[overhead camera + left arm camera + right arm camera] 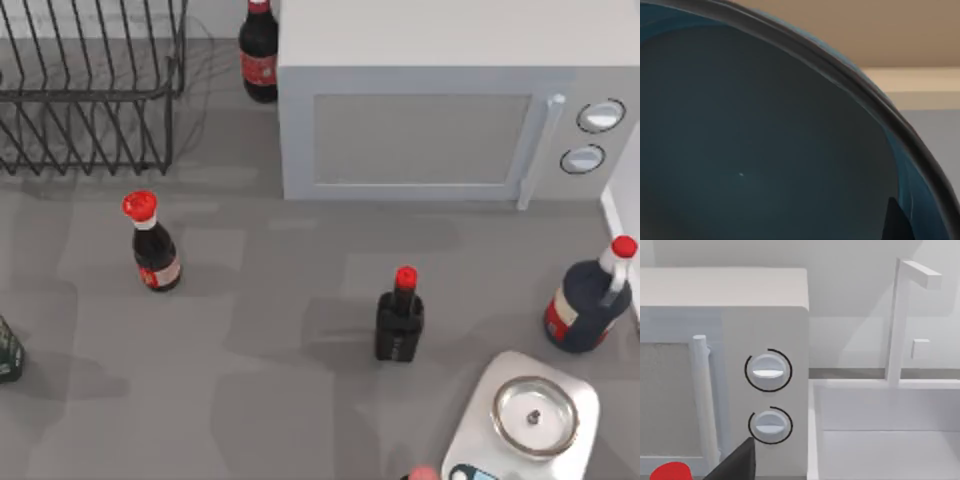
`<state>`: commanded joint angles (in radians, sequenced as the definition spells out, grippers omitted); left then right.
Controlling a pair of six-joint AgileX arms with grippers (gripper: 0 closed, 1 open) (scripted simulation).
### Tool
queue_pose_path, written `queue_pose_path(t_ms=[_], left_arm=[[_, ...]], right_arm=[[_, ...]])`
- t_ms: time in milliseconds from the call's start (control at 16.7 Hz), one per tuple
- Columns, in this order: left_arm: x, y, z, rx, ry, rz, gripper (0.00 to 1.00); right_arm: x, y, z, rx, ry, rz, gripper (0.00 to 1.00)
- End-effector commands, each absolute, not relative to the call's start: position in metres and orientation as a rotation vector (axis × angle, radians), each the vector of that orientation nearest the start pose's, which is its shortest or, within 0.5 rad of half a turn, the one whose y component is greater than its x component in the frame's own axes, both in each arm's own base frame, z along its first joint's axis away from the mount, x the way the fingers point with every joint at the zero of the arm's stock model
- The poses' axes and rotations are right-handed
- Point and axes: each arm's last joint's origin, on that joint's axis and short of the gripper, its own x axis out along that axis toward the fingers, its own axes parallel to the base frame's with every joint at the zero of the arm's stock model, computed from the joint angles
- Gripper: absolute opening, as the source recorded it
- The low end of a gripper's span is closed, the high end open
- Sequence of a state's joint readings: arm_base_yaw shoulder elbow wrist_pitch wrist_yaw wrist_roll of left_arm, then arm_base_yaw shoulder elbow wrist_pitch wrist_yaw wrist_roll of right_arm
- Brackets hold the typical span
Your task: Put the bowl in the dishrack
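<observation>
- A grey desk (300, 400) carries everything, with a pale wall and beige band behind it in the left wrist view
- The bowl (765, 150) sits very close to the left wrist camera, its glossy teal-blue inside facing the lens and its dark rim curving across; a dark pointed tip (896, 220), seemingly a finger of the left gripper, lies against the bowl's inside near the rim, so the claw looks clamped on the bowl, though the other finger is hidden
- The dishrack (90, 90) stands at the desk's far left corner, dark wire prongs upright
- A dark tip (737, 462) of the right gripper pokes into the right wrist view; I cannot tell whether that claw is apart or together
- A grey microwave (440, 120) fills the far edge toward the right, its two round dials (768, 370) facing the right wrist camera, a white sink (880, 430) just beside it
- Red-capped bottles stand about: one (259, 50) between dishrack and microwave, one (153, 245) left of centre, a square one (400, 315) near the middle, a rounder one (590, 295) at the right edge
- A scale (530, 415) with a steel plate sits at the near right corner
</observation>
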<state>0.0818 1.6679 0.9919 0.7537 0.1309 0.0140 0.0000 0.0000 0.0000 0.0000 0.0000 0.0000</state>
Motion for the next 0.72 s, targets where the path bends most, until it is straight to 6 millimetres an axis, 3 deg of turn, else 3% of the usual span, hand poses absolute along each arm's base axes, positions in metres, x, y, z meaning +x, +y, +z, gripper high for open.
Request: queue_pose_path(t_ms=[180,480,720], left_arm=[[0.381,0.026,0.222,0.001,-0.008,-0.018,0.0],[0.381,0.025,0.218,0.0,0.0,-0.02,0.0],[0.381,0.025,0.218,0.0,0.0,-0.02,0.3]], right_arm=[[0.106,-0.001,0.16,0.0,0.0,0.0,1.0],[0.106,-0.001,0.16,0.0,0.0,0.0,1.0],[0.106,-0.001,0.16,0.0,0.0,0.0,1.0]])
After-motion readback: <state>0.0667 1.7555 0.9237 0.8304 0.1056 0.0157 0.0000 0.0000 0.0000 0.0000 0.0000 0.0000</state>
